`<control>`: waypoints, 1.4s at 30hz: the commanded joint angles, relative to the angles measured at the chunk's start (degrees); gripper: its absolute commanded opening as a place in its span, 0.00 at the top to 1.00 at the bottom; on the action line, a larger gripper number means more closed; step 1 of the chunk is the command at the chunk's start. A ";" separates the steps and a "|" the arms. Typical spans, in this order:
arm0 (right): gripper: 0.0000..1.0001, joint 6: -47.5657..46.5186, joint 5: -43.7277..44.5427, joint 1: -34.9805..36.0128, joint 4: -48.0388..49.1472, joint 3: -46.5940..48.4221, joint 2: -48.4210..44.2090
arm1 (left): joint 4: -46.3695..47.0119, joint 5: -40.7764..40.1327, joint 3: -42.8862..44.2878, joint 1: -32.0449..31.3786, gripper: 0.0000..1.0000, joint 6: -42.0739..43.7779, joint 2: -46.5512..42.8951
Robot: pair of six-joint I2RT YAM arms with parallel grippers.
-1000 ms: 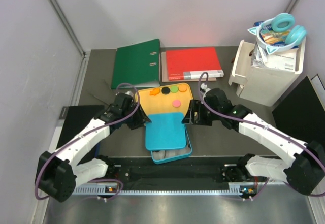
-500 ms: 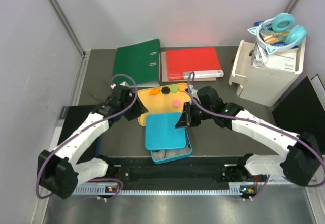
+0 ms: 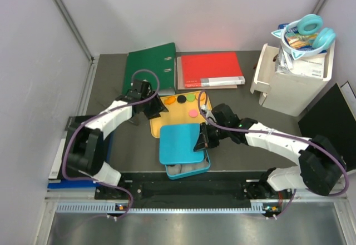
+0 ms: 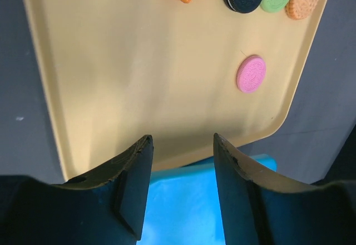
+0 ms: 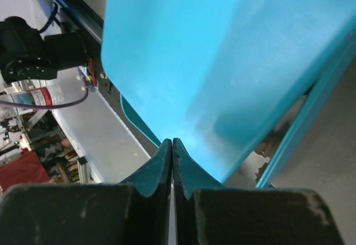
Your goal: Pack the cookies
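We see the cookies [image 4: 251, 74] on the yellow tray [image 4: 139, 89]: a pink one alone, and black, green and orange ones in a row at the far edge, beside an orange fish-shaped piece. Our left gripper [image 4: 182, 145] hovers over the tray's near edge, half open and empty. Our right gripper [image 5: 172, 145] is closed tight on nothing, at the right edge of the teal lid [image 5: 222, 61] that lies over the tin [image 3: 189, 171].

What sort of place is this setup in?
Likely an office-like test booth: a green binder and a red folder lie at the back, headphones top a white bin, and plain walls enclose the table.
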 commanded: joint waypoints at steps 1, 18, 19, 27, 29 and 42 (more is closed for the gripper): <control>1.00 -1.91 -0.90 0.38 1.93 -1.82 0.45 | 2.71 7.95 5.53 0.19 0.49 3.56 6.84; 1.00 -3.05 1.74 0.46 -0.88 -2.10 -3.41 | 4.73 11.56 1.68 0.11 0.56 6.73 9.77; 1.00 -3.05 1.82 0.46 -1.15 -1.74 -3.50 | 4.90 11.82 0.98 0.02 0.57 6.65 9.59; 0.99 -4.27 0.86 0.55 -4.48 2.12 -7.79 | 5.34 12.79 -0.96 -0.51 0.58 6.73 7.83; 0.98 -6.12 0.07 1.16 -6.15 3.17 -10.00 | 5.26 12.79 -0.96 -0.51 0.58 6.91 7.83; 1.00 -7.81 6.92 14.96 -17.06 -4.28 -19.76 | 5.52 11.91 -0.70 -0.51 0.57 6.03 7.65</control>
